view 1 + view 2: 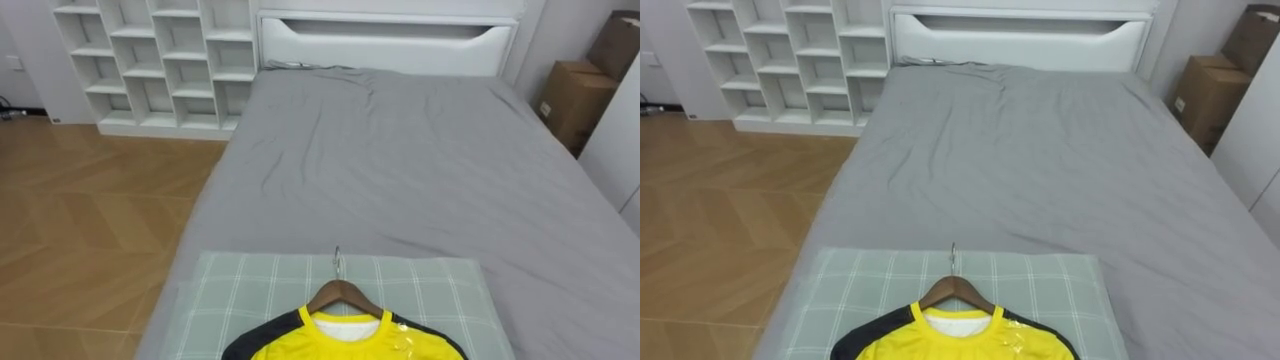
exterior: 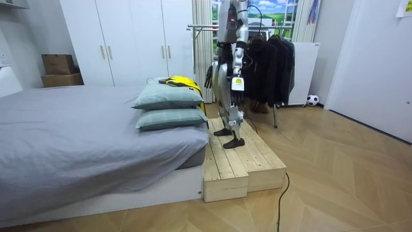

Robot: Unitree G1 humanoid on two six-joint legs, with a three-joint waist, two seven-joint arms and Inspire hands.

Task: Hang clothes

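Left eye view puts the yellow shirt (image 1: 330, 346), on its wooden hanger (image 1: 343, 296), flat on the top pillow (image 1: 240, 290) at the bed's (image 1: 400, 170) near end. In the room view my left hand (image 2: 236, 86) and right hand (image 2: 210, 75) hang low, and I cannot tell how their fingers are set. Grabbing cloth rather than the hanger could, I judge, strip the shirt off, and turning toward the rack (image 2: 201, 27) on this narrow step (image 2: 244, 164) risks a stumble.
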